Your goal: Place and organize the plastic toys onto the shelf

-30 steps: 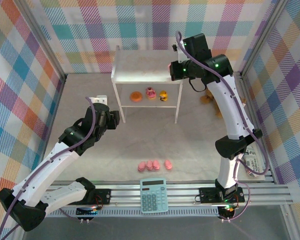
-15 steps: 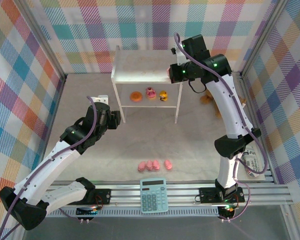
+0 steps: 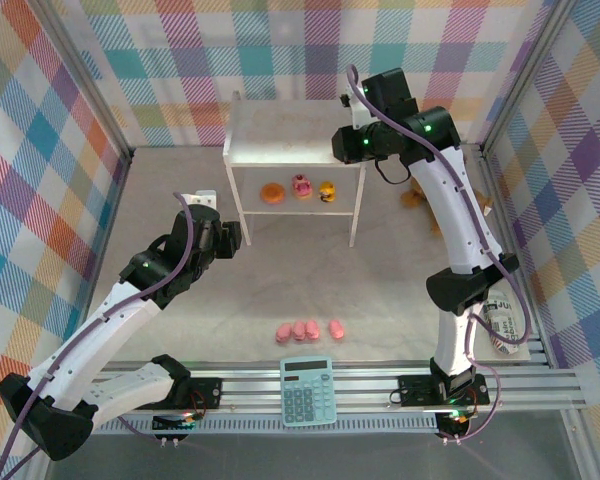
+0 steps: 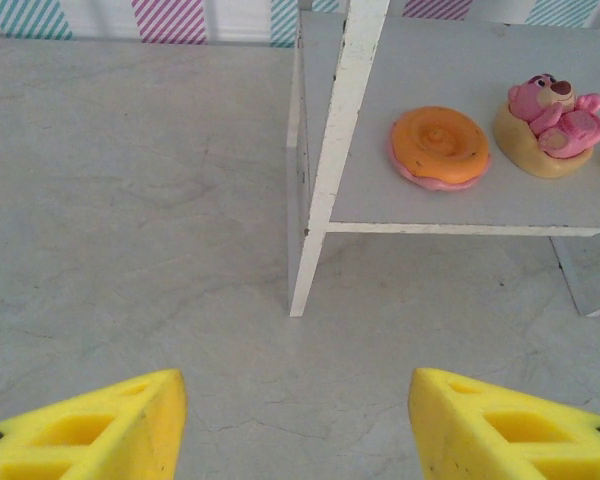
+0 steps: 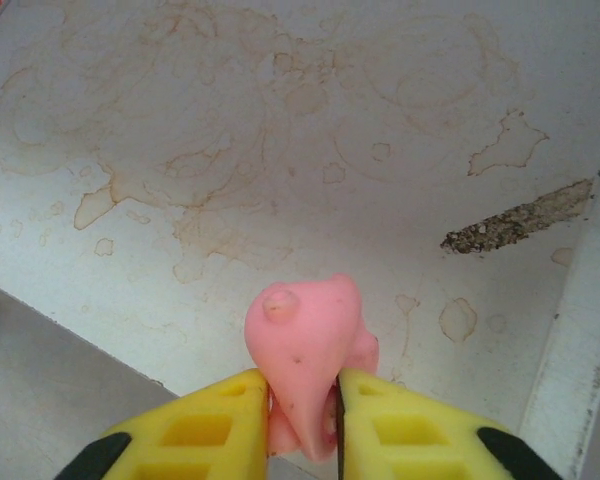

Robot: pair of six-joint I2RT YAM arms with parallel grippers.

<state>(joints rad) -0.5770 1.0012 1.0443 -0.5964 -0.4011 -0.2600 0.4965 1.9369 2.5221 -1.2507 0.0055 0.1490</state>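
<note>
The pink pig [image 5: 305, 365] is pinched between the yellow fingers of the right gripper [image 5: 302, 410], both pads against its sides. Its lower end is touching or just above the stained top of the shelf [image 5: 280, 150] directly under the hand; I can't tell which. This looks like the set-down step for this pig. The next move calls for easing the fingers apart and lifting straight up so it isn't toppled. Beneath the hand, on the lower board, lie the orange disc [image 4: 439, 147], the cupcake piece [image 4: 550, 125] and the yellow duck [image 3: 327, 190]. Four more pigs [image 3: 308, 329] lie on the table well behind the hand, toward the arm bases. The left gripper [image 4: 295, 400] hangs spread wide, holding nothing, near a shelf leg.
</note>
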